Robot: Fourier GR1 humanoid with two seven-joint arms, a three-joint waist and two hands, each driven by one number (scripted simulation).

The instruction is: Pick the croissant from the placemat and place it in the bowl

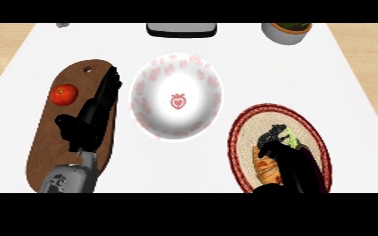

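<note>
The croissant [264, 168], golden brown, lies on the round woven placemat [244, 130] at the lower right. My right hand [291, 160] is on top of it, fingers curled round its upper end and hiding much of it. The white bowl [177, 97] with pink marks and a red strawberry at its centre stands in the middle of the counter, left of the placemat, with nothing inside. My left hand [92, 117] rests open over the wooden board, fingers straight and pointing away.
A brown cutting board [52, 145] at the left carries a red tomato [64, 94]. At the far edge stand a grey appliance [181, 29] and a potted plant [286, 31]. The counter is white.
</note>
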